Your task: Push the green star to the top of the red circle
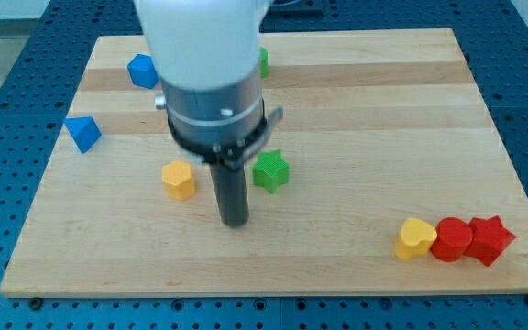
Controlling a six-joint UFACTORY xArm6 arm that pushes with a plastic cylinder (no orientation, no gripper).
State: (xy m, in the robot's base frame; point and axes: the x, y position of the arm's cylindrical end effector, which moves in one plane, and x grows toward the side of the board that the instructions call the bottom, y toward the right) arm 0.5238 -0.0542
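The green star [270,171] lies near the middle of the wooden board. The red circle [452,239] sits near the view's bottom right, between a yellow heart [415,238] on its left and a red star [490,240] on its right. My tip [235,221] rests on the board just left of and below the green star, a small gap apart from it. A yellow block [179,179], roughly hexagonal, lies to the left of the rod.
A blue block [142,71] sits at the view's upper left and a blue triangular block [83,134] at the left edge. A second green block [263,61] shows partly behind the arm at the top. The board [365,110] lies on a blue perforated table.
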